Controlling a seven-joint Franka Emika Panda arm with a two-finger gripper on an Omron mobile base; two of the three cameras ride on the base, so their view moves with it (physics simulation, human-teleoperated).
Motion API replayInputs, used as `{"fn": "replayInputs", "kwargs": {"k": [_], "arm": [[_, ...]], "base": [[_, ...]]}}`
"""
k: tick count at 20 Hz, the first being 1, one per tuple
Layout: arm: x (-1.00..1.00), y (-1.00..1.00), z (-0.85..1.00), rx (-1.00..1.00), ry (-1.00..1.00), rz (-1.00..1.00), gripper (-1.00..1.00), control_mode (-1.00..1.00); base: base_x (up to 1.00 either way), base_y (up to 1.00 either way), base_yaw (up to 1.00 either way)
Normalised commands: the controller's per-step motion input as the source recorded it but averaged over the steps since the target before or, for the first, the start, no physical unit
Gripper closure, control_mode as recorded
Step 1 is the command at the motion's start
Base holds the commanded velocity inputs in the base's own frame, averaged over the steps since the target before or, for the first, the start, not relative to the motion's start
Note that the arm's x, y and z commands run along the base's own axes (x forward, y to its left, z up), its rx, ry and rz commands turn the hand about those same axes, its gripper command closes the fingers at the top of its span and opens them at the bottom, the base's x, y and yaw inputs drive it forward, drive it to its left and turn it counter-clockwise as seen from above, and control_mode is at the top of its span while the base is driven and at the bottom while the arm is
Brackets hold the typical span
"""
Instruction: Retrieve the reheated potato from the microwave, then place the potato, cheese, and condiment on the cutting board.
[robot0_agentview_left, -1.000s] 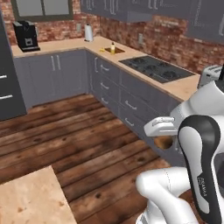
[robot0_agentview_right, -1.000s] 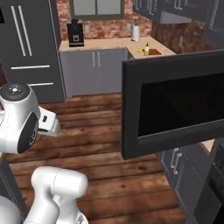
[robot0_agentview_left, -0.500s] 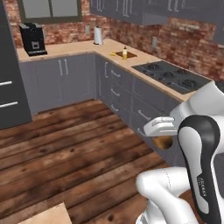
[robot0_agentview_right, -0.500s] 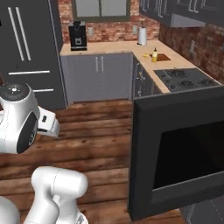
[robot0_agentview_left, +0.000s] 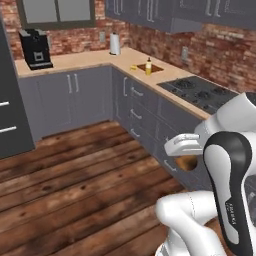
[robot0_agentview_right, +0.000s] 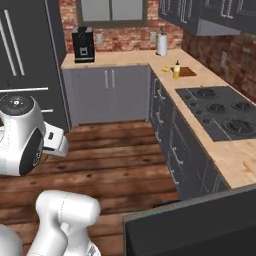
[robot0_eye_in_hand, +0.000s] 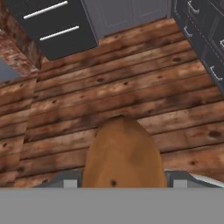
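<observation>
Over the last second my whole view has moved forward: the base has driven ahead, so the dark glass door that filled the right base view is now just a dark slab at the lower edge of it, and the far corner of the kitchen has come closer in front of me. That shift is the camera's, not the objects'. I read it as the drive from the microwave toward the drop-off spot, with the retrieval step apparently done.

The end effector (robot0_eye_in_hand: 118, 186) is closed partway around the brown oval rough-skinned potato (robot0_eye_in_hand: 124, 153), which sits between the two fingertips and hangs over the wooden plank floor (robot0_eye_in_hand: 131, 87). In the left base view the same potato (robot0_agentview_left: 187, 162) shows as a brown patch tucked under the white hand. The grip looks steady; the potato fills the gap between the fingers.

On the far stretch of the light wooden counter (robot0_agentview_right: 200, 82) lies the flat dark reddish-brown wooden cutting board (robot0_agentview_right: 186, 72), just beyond the black gas hob (robot0_agentview_right: 220, 110). The small yellow squeeze bottle of condiment with a dark cap (robot0_agentview_right: 176, 70) stands upright at the board's left edge, and the small yellow cheese wedge (robot0_agentview_right: 165, 68) lies on the counter just left of it. I judge only the bottle is already on the board, though it is too small to be sure.
</observation>
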Motion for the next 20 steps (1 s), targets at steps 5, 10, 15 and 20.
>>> {"fn": "replayInputs", "kwargs": {"k": [5, 10, 15, 20], "arm": [[0.00, 0.00, 0.00, 0.00, 0.00, 0.00, 1.00, 1.00], [0.00, 0.00, 0.00, 0.00, 0.00, 0.00, 1.00, 1.00], [0.00, 0.00, 0.00, 0.00, 0.00, 0.00, 1.00, 1.00], [0.00, 0.00, 0.00, 0.00, 0.00, 0.00, 1.00, 1.00]], "base": [[0.79, -0.18, 0.01], [0.79, -0.18, 0.01], [0.80, -0.17, 0.01], [0.81, -0.18, 0.01]]}}
